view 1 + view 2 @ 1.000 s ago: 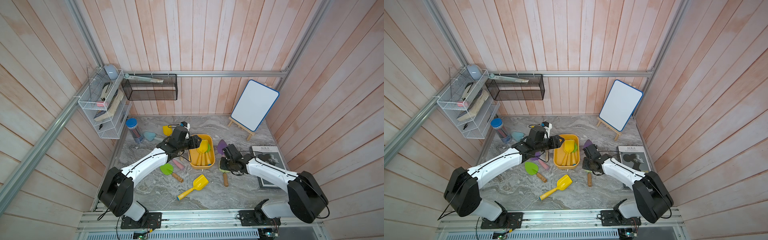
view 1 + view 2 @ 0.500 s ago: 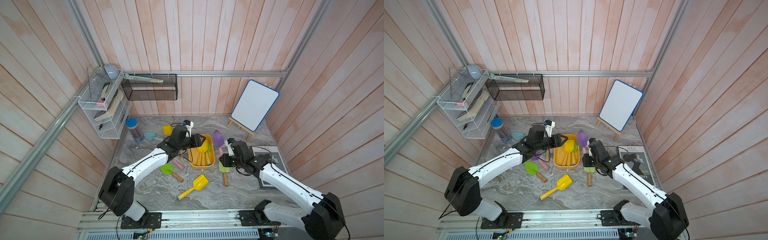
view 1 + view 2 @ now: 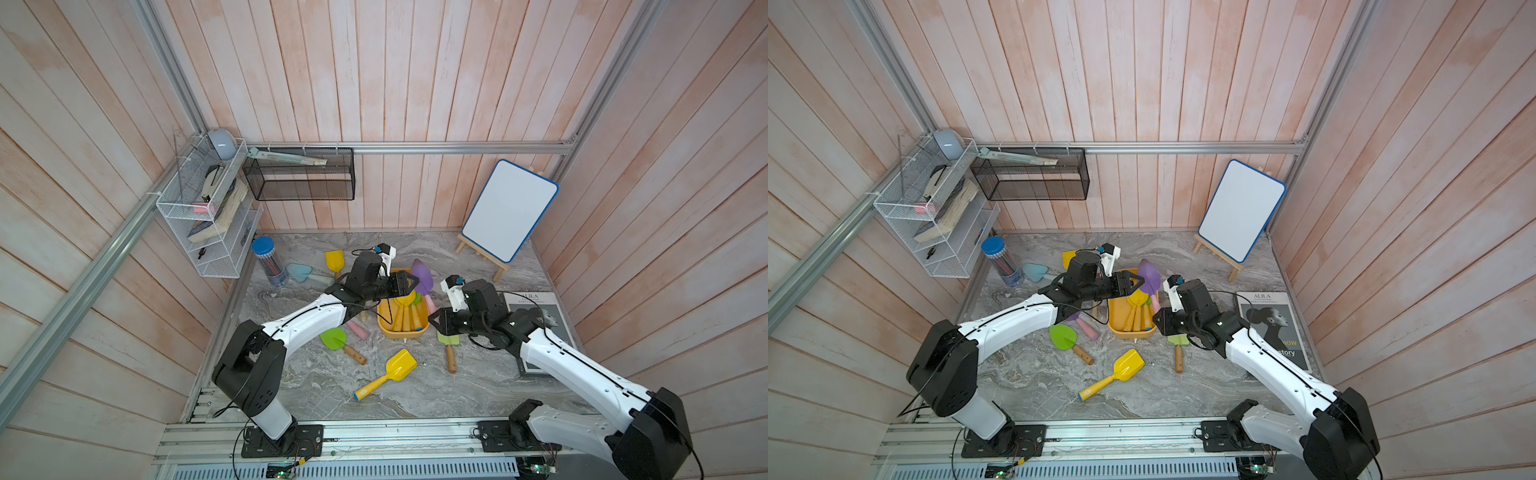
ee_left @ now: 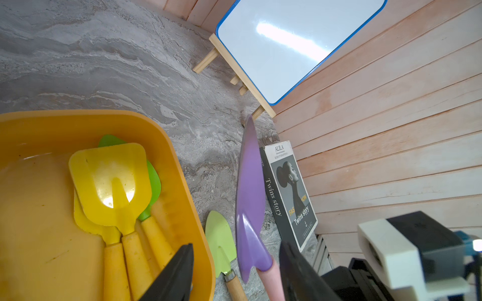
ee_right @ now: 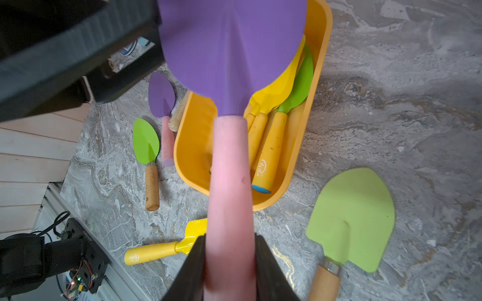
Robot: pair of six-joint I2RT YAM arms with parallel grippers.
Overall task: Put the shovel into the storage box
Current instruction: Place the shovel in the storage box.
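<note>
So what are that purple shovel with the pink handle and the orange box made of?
The purple shovel: blade looks like smooth, matte plastic, possibly painted metal, evenly coloured; its pink handle looks like soft matte foam or rubber, with a small dent. The storage box: moulded plastic, slightly glossy, rounded corners, scuffed inside.

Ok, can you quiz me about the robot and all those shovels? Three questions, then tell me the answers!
1. Pick one: the right gripper is shut on the pink handle of the held shovel. What colour is its blade? A green, B purple, C yellow.
2. True or false: the storage box is empty.
3. Fill the gap: the loose yellow shovel lies ____ the storage box.

Key: 1 B. 2 False, it holds yellow-handled shovels. 3 outside.
</note>
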